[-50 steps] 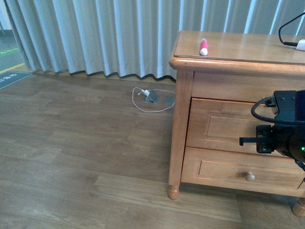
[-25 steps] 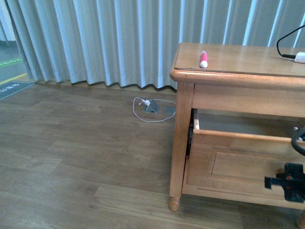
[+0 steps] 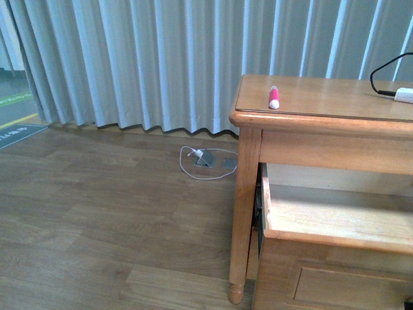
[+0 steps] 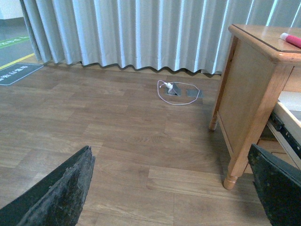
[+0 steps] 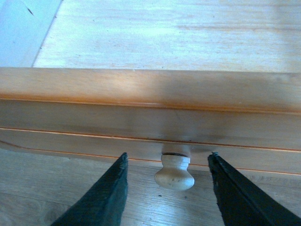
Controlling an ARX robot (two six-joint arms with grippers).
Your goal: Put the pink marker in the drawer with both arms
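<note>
My right gripper (image 5: 167,156) open, a finger on each side of the round knob (image 5: 174,170), not touching it, drawer (image 3: 322,221) open, pink marker (image 3: 274,97) lying on the dresser top (image 3: 329,93) near its left edge, my left gripper (image 4: 170,148) open wide above the wood floor (image 4: 117,122)

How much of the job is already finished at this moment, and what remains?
Done: the drawer is pulled open. In hand: the right end effector is open, straddling the knob without touching it. To do: the pink marker lies on the cabinet top, unheld; the left end effector is open over the floor.
</note>
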